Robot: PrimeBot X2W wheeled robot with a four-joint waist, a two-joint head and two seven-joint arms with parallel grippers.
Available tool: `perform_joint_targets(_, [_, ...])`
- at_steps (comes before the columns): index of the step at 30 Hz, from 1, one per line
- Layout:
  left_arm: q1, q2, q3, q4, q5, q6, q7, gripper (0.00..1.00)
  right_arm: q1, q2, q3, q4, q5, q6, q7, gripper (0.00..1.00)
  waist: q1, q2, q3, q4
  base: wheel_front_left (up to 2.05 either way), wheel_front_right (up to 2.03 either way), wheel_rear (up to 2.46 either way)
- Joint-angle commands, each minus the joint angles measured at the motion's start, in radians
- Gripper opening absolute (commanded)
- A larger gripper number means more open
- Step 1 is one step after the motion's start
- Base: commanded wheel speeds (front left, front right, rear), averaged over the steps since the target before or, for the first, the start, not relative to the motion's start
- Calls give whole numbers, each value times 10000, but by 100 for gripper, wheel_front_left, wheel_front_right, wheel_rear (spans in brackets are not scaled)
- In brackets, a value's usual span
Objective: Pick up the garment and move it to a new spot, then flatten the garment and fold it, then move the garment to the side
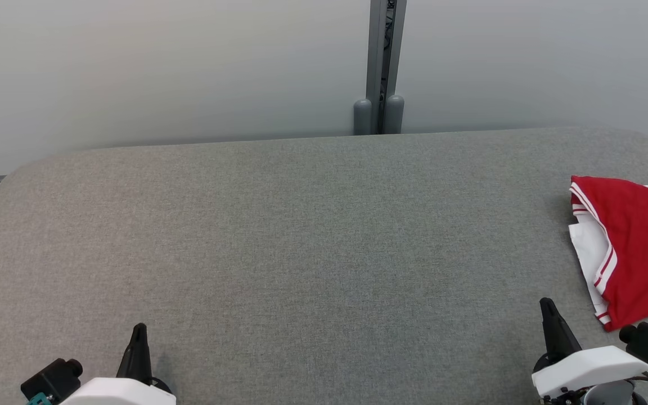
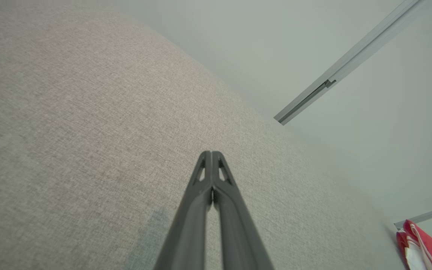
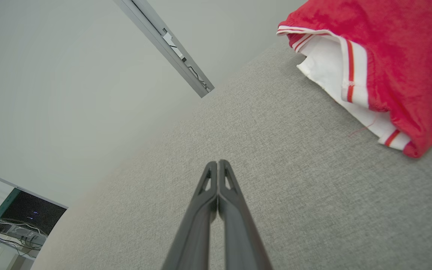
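Red garment (image 1: 636, 253), its right part beyond the head view's edge

Garment (image 1: 636, 247) on table (image 1: 301, 253) far right; right tool (image 1: 546, 306) near it.

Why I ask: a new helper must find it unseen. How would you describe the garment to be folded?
Start at the wide grey cloth-covered table before the pale wall and go to its right edge, just beyond the right gripper. There lies the garment, loosely folded: bright red with white lining and red-and-white striped trim, unlike the plain grey surface and dark gripper.
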Motion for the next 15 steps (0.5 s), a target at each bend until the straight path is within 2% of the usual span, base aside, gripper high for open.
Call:
perform_joint_targets(1, [-316, 93, 84, -234, -459, -100, 87, 0, -102, -86, -97, -251, 456, 1, 101, 0, 0, 0, 0, 0, 0, 0, 0])
perform_joint_targets(15, [-441, 113, 249, -581, -2297, -292, 560, 0, -72, -112, -330, -714, 2330, 1, 566, 0, 0, 0, 2, 0, 0, 0, 0])
